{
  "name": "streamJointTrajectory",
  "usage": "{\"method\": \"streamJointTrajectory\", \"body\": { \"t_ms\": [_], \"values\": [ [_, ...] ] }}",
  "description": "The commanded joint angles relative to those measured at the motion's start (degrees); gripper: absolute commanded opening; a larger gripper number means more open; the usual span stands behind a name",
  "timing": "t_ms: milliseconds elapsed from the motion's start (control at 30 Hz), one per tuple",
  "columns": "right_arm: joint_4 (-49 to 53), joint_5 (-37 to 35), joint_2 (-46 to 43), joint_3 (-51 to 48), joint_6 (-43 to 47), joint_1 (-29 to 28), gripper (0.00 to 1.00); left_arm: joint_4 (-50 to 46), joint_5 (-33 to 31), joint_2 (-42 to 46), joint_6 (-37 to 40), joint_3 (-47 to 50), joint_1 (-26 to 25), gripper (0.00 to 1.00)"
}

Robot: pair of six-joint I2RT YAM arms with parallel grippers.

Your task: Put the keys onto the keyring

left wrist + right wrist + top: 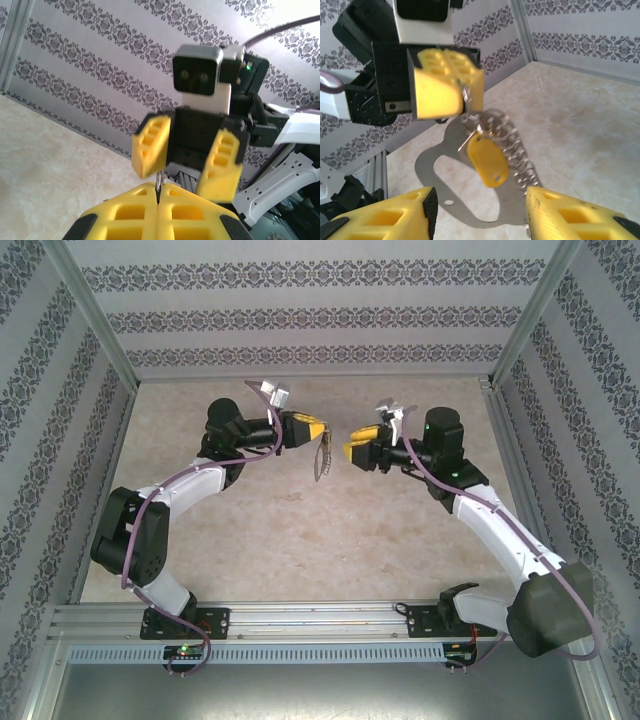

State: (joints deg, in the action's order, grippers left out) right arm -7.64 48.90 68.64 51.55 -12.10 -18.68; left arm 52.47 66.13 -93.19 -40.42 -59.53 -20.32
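Note:
My left gripper [316, 429] is shut on the top edge of the keyring [434, 165], a flat grey loop that hangs below it with a fringe of tiny metal bits [517, 150] along one side. In the left wrist view only the ring's thin metal edge [159, 181] shows, between the closed pads of that gripper [159, 194]. The key, with its yellow head [488, 159], dangles in front of the loop from near the top of the fringe, slightly blurred. My right gripper [480, 212] is open, facing the ring a little short of it, with nothing between its fingers [150, 145].
Both grippers meet above the middle of the beige tabletop [300, 530]. Patterned walls [300, 320] close in the back and both sides. An aluminium rail [320, 625] runs along the near edge by the arm bases.

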Motion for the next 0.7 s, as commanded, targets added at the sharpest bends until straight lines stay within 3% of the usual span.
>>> {"method": "streamJointTrajectory", "body": {
  "t_ms": [0,233,500,667],
  "values": [
    [-4.48,-6.02,-2.18,-1.26,0.63,-3.91,0.52,7.21,-0.65,0.62,-2.82,-0.06,-0.84,0.0],
    [-6.6,-16.43,-0.61,-1.81,2.87,-8.66,0.53,7.21,-0.7,0.64,-3.59,-0.85,-1.13,0.0],
    [-8.28,-17.52,4.27,0.87,2.3,-9.15,0.51,6.77,-0.56,0.79,-3.52,-1.33,-1.55,0.0],
    [-8.05,-17.74,4.92,1.24,2.88,-9.1,0.41,5.92,-0.56,1.21,-3.03,-1.22,-1.69,0.0]
  ]
}}
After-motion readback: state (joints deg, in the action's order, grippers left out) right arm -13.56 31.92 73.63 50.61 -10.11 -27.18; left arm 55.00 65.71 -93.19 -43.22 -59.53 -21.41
